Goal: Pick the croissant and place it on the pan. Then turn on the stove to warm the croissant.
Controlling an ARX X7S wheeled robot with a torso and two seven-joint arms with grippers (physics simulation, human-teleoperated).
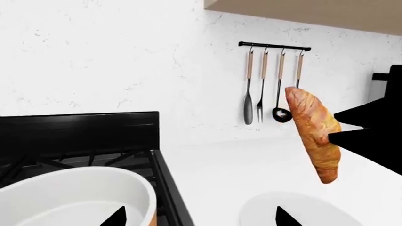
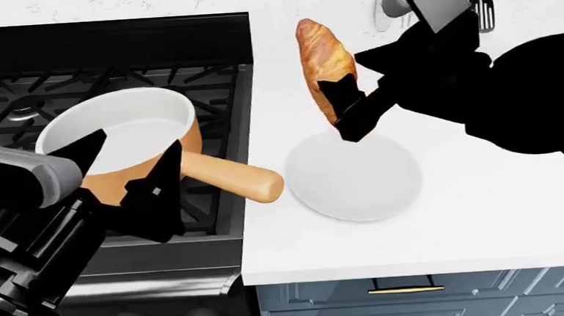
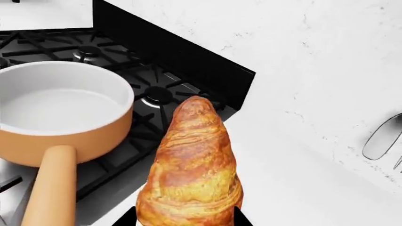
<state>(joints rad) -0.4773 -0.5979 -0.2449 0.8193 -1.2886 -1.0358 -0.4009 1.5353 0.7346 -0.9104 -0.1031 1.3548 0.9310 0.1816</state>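
a: our right hand (image 2: 343,110) is clamped on the middle of the croissant (image 2: 323,56), holding it upright in the air above the white plate (image 2: 357,179) on the surface (image 2: 481,212).

b: we carry it sideways to the pan (image 2: 129,138) on the stove (image 2: 23,93), clear the near rim, and let go low over the white inside.

a: our left hand (image 2: 127,178) hangs open beside the pan with nothing in it, so we mind it and the handle (image 2: 229,177).

b: the croissant looks golden brown, ridged and flaky, tapering to its free tip.
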